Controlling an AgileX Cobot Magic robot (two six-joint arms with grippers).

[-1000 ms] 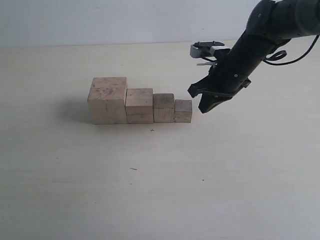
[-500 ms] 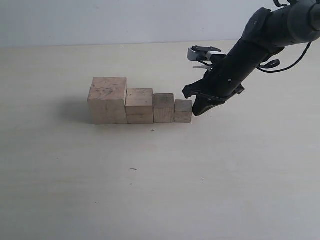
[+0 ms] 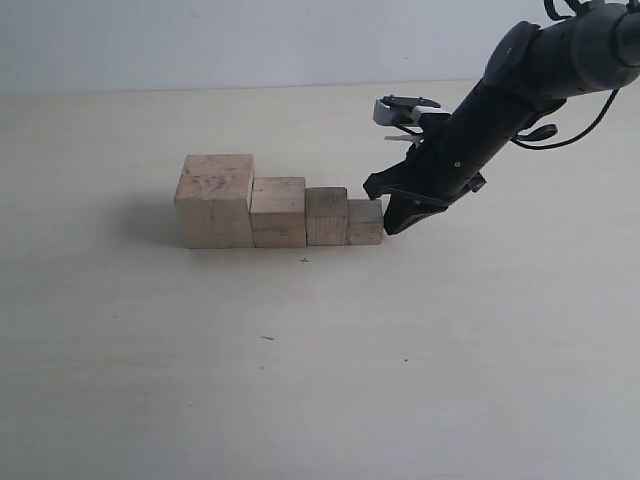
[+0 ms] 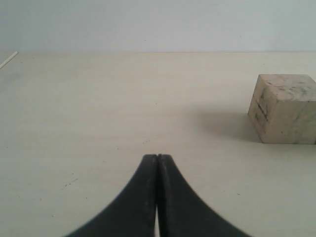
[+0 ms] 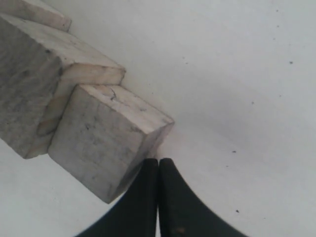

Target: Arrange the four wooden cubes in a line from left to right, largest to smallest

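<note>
Wooden cubes (image 3: 215,200) sit ordered; my right gripper (image 3: 394,224), pressed together, touches the smallest cube (image 3: 366,222) at its 3 o'clock. Final squaring, I judge: next, nudge gently toward 9 o'clock

No text — no labels, no numbers.

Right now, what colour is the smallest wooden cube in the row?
The smallest wooden cube is pale tan with faint dark specks, clearest in the right wrist view.
</note>
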